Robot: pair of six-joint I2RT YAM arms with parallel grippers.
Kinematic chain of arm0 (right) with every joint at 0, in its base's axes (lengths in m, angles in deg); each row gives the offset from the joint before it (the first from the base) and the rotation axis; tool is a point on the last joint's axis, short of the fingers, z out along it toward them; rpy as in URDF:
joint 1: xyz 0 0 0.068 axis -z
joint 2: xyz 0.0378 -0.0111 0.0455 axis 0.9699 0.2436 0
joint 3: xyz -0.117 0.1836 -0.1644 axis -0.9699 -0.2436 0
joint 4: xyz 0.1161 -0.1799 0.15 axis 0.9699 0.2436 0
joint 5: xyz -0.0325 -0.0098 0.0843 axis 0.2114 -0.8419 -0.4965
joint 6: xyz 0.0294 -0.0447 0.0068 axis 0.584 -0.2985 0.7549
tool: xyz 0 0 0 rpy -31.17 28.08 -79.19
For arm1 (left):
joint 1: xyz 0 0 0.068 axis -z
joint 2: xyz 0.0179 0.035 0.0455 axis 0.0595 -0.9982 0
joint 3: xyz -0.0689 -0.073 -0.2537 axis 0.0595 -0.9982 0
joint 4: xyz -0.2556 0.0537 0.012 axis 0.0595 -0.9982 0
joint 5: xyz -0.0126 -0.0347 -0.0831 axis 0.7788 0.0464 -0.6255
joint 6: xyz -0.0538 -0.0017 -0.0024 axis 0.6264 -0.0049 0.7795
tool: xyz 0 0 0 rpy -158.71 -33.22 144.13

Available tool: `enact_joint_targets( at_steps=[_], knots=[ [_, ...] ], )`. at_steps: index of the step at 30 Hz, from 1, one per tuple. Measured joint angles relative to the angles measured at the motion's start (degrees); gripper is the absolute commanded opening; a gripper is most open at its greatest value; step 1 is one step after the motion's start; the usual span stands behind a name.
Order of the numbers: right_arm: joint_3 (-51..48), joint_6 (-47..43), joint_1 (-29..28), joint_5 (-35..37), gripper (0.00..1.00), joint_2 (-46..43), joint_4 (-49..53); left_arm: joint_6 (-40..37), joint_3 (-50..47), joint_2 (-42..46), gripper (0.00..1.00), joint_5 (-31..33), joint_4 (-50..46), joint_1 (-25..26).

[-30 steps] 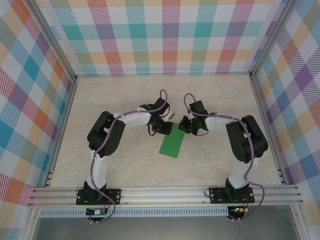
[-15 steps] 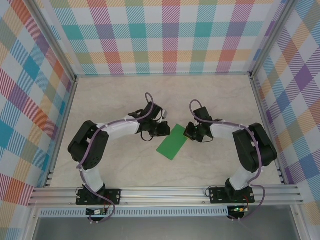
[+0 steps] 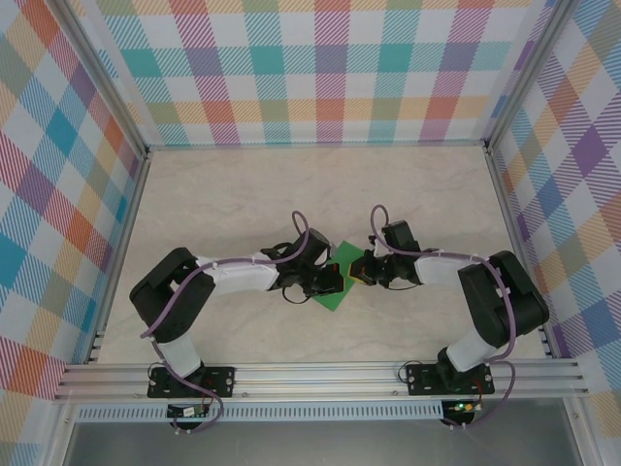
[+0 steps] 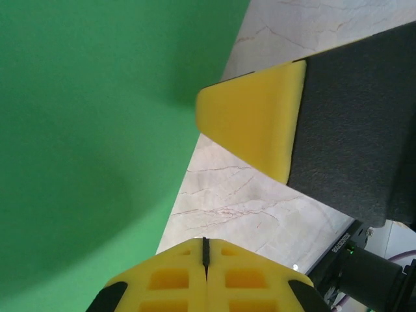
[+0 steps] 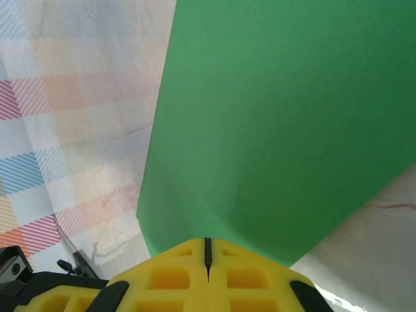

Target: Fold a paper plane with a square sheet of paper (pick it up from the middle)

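My left end effector (image 3: 330,282) and right end effector (image 3: 360,269) are both clenched on nothing, their blunt tips set against the thin, bright green sheet of paper (image 5: 260,117) from opposite sides. The paper lies flat on the pale marbled worktop (image 3: 243,194) between them. I judge I'm pinning and pressing it to set a crease, not lifting it.

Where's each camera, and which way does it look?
Top external: high behind the bases, looking down on table, both arms, green paper.
Left wrist: on the left arm, looking past shut left gripper at paper, right gripper.
Right wrist: on the right arm, looking past shut fingertips at paper.
Shared: the paper, in all three.
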Motion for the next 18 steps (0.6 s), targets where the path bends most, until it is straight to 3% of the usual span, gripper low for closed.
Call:
enact_joint_targets(
  at_steps=[18],
  knots=[
    [0.0,-2.4,0.0,-3.5,0.00,5.2,-1.6,-1.9,1.7,-5.1,0.00,2.3,-2.7,0.6]
  ],
)
